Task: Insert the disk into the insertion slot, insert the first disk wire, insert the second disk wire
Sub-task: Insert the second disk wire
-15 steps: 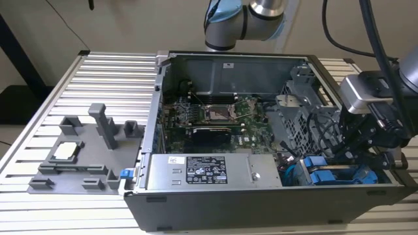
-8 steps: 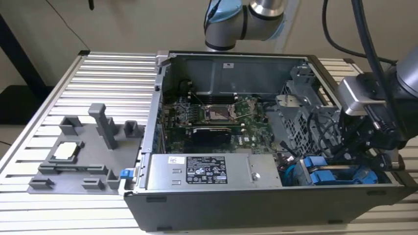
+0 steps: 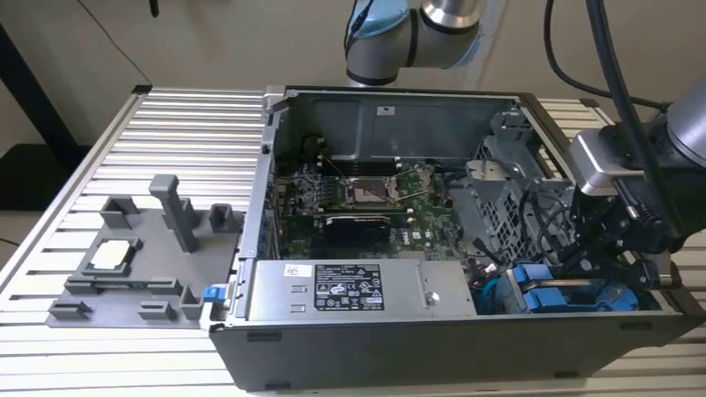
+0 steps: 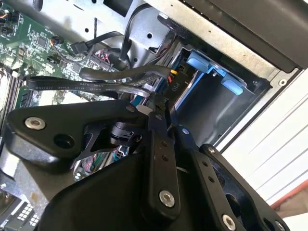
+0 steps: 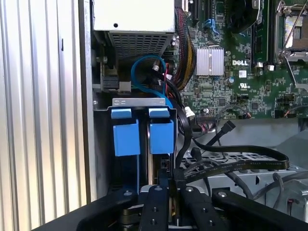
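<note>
Two blue-framed drive carriers sit side by side in the grey drive cage (image 5: 139, 102) at the case's near corner, on the exterior view's right (image 3: 551, 296). In the first wrist view the disk (image 5: 161, 135) fills the insertion slot beside the other carrier (image 5: 126, 134). My gripper (image 5: 171, 185) hangs just behind the disk, shut on the connector end of a flat black disk wire (image 5: 231, 166). In the second wrist view the gripper (image 4: 156, 113) pinches that wire (image 4: 86, 86) near the blue carriers (image 4: 211, 72). In the exterior view the gripper (image 3: 590, 263) reaches down into the cage.
The open computer case lies on a slatted metal table (image 3: 188, 124). A grey power-supply box (image 3: 347, 289) sits next to the cage, and the motherboard (image 3: 364, 198) lies behind it. Loose cables (image 5: 185, 53) crowd the cage. A grey fixture tray (image 3: 144, 256) stands at the exterior view's left.
</note>
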`<state>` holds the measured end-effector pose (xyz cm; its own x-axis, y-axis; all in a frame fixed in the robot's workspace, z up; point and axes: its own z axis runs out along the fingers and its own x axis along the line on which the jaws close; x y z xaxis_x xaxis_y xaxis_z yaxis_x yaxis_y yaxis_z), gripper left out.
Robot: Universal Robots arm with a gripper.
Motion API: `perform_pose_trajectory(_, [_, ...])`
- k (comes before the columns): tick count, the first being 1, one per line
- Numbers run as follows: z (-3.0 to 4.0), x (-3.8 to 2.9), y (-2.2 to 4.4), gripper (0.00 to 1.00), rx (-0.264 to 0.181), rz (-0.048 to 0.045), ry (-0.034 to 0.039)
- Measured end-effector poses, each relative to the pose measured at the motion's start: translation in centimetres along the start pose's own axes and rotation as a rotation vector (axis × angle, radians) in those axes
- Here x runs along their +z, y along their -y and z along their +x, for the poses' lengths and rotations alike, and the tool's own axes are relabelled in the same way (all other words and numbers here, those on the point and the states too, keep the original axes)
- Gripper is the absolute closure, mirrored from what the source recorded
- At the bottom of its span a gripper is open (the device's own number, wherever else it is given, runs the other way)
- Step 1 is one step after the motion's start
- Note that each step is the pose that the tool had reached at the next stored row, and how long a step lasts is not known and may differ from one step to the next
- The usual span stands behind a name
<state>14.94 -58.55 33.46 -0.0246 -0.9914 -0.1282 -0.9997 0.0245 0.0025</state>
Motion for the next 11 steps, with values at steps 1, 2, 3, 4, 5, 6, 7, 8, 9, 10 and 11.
perform_pose_trajectory(1, [0.0,0.0,0.0,0.84,0.0,0.0,0.0])
perform_pose_trajectory(2, [0.0,0.0,0.01,0.84,0.0,0.0,0.0])
perform_pose_trajectory(3, [0.0,0.06,0.03,0.84,0.0,0.0003,0.0012])
perform_pose_trajectory(4, [0.0,0.07,0.03,0.82,0.0,0.0,0.0012])
perform_pose_trajectory(5, [0.0,0.06,0.02,0.76,0.0,-0.0001,0.0009])
perform_pose_trajectory(6, [-0.01,-0.04,0.01,0.76,0.0,0.0,0.0003])
perform_pose_trajectory(7, [-0.03,-0.23,0.0,0.76,0.0,0.0,0.0])
perform_pose_trajectory(8, [-0.07,-0.5,0.0,0.76,0.0,0.0,0.0001])
perform_pose_trajectory(9, [-0.11,-0.83,0.0,0.76,0.0,0.0,-0.0002])
perform_pose_trajectory(10, [-0.14,-1.11,0.0,0.76,0.0,0.0,-0.0004])
perform_pose_trajectory(11, [-0.18,-1.37,0.0,0.76,0.0,0.0,-0.0005])
